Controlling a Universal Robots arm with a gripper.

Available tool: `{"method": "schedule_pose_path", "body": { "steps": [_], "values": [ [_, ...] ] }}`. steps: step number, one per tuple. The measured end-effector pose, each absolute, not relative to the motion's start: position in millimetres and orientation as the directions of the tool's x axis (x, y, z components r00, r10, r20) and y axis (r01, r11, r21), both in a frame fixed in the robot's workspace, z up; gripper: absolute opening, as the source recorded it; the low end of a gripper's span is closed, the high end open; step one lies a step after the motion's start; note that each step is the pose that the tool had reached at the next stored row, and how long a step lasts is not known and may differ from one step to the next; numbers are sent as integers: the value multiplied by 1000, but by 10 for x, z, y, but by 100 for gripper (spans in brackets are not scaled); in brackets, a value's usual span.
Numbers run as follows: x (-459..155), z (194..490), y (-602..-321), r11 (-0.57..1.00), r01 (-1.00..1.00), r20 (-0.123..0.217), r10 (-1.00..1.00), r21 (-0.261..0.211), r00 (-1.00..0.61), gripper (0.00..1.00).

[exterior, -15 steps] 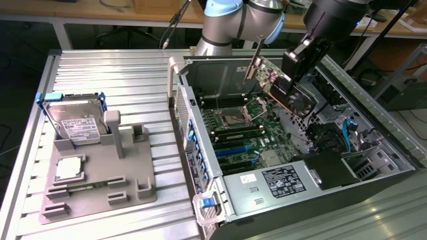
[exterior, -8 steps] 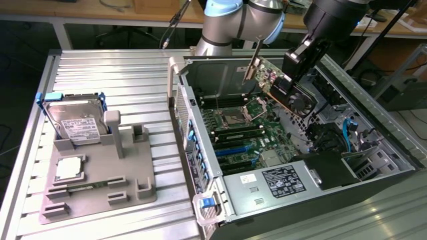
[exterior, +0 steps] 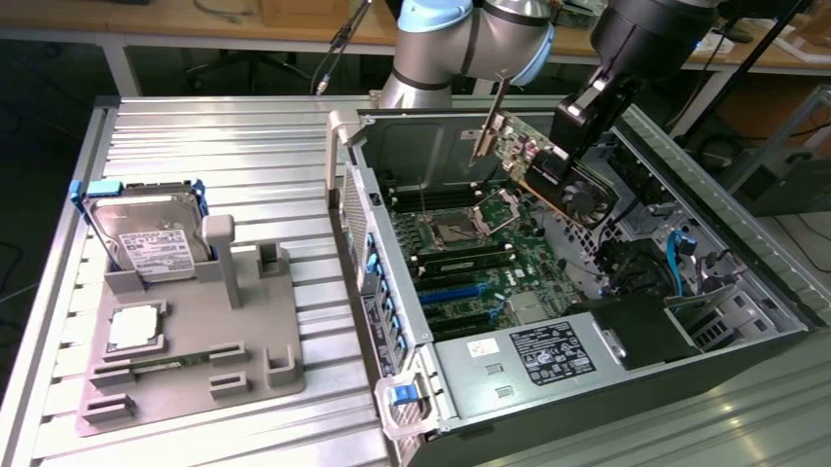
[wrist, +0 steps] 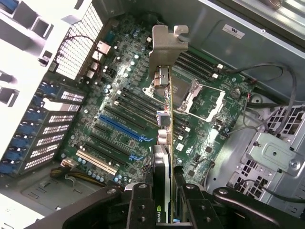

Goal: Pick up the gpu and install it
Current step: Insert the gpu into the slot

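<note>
We log one gpu (exterior: 530, 156) — clamped edge-on in our end effector (wrist: 164, 202), long axis 11-to-5 o'clock in the exterior view, bracket (exterior: 489, 131) at 11; the motherboard (exterior: 481, 263) lies toward 7 o'clock.

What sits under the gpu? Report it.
Below the held gpu lies the motherboard inside the open case: CPU socket, blue slot. The card's edge hides a strip of board.
</note>
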State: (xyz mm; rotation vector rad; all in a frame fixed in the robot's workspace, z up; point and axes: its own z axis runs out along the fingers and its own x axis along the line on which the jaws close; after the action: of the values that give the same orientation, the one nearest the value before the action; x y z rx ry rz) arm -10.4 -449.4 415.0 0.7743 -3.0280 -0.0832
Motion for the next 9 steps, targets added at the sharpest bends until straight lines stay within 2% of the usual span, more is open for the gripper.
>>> {"method": "schedule_pose_path", "body": {
  "steps": [9],
  "values": [
    [-104,4150,-4494,856,-513,1,-514,55,-858,27]
  ]
}}
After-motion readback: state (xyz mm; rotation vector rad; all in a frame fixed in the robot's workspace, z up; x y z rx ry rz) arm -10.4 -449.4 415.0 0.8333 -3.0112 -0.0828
